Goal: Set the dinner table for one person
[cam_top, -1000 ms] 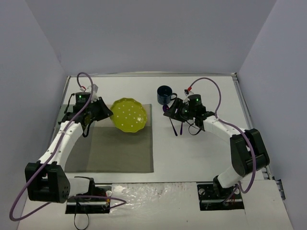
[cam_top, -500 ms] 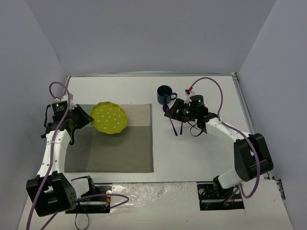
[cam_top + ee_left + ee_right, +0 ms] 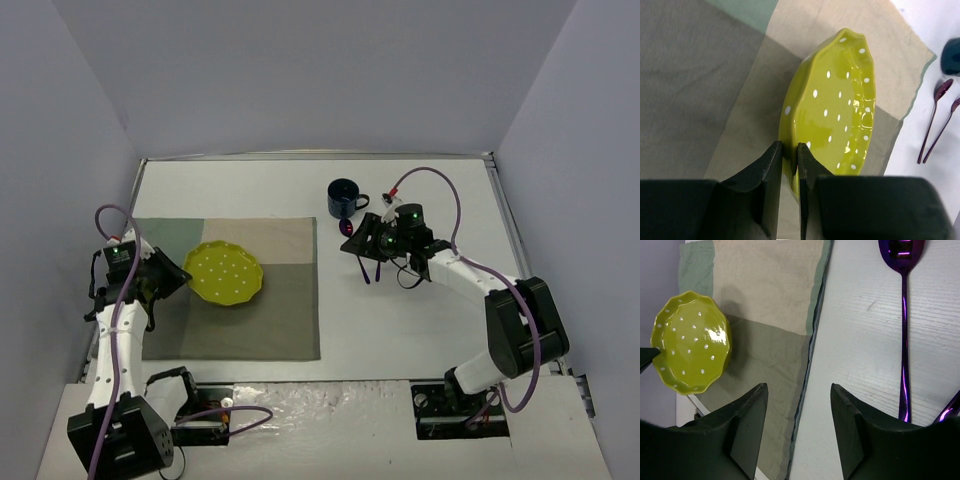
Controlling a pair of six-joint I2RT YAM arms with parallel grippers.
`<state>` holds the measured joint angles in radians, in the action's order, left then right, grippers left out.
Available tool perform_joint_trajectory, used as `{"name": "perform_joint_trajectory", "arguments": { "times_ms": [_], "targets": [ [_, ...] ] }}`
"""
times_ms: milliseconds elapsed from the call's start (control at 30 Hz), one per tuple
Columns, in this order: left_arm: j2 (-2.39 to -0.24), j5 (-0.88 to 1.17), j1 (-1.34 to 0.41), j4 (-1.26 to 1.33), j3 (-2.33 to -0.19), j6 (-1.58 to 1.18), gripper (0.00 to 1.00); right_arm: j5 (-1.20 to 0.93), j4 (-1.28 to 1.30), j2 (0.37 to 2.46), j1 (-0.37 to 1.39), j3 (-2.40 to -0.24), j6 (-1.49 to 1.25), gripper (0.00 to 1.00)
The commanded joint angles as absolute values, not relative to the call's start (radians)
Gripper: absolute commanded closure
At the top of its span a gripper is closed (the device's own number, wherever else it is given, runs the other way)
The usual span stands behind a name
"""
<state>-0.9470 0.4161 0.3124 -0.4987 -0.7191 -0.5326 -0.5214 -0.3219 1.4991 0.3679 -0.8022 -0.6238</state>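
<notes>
The white dinner table [image 3: 420,320] carries a grey-green patchwork placemat [image 3: 270,320] on its left half. A yellow-green plate with white dots [image 3: 228,272] is over the mat. My left gripper [image 3: 180,280] is shut on its near rim, with one finger on each side of the rim in the left wrist view [image 3: 790,150]. The plate [image 3: 840,100] looks slightly tilted and casts a shadow on the mat. My right gripper [image 3: 355,243] is open and empty [image 3: 799,390] above the table just past the mat's right edge. A purple spoon [image 3: 904,340] lies just right of it.
A dark blue mug [image 3: 345,198] stands on the table beyond the right gripper. A second purple utensil [image 3: 945,127] lies beside the spoon [image 3: 935,115]. Grey walls enclose the table on three sides.
</notes>
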Motion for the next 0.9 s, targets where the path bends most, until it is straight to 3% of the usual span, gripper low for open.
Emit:
{"name": "perform_joint_trajectory", "arguments": {
  "times_ms": [0,867],
  "targets": [
    [-0.881,0.446,0.331,-0.425,-0.741,-0.594,1.0,-0.567,-0.403,1.502,0.37,-0.799,-0.601,0.51],
    [-0.938,0.287,0.377,-0.473,-0.667,-0.596,1.0,-0.568,-0.382,1.491,0.367,-0.798,-0.552,0.5]
  ]
}}
